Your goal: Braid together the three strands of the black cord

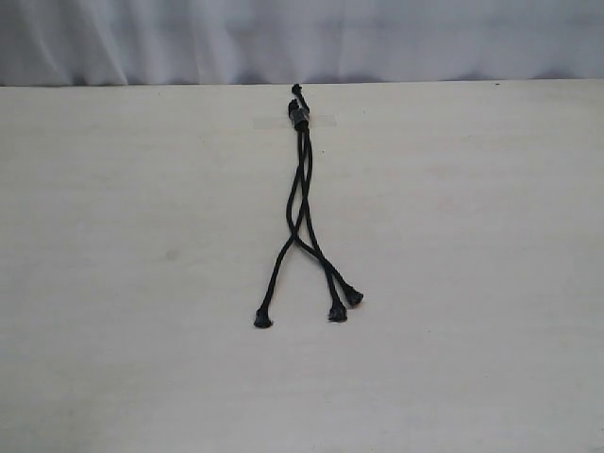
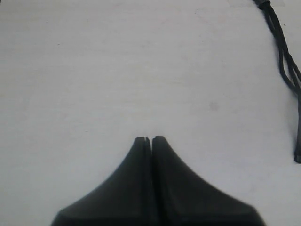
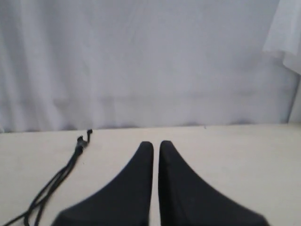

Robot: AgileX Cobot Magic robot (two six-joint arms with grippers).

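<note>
Cord flat at desk centre, knotted end under tape near far edge. Strands loosely crossed, ends fanned. Left tool clenched, apart from cord. Right tool clenched, likewise apart.

We see the left gripper as two matte black jaws, wide at the base and sweeping in smooth curves up to blunt, squared tips. Over on the right gripper we get the same plain black pair, its tips a little more rounded, surfaces smooth and dull.
</note>
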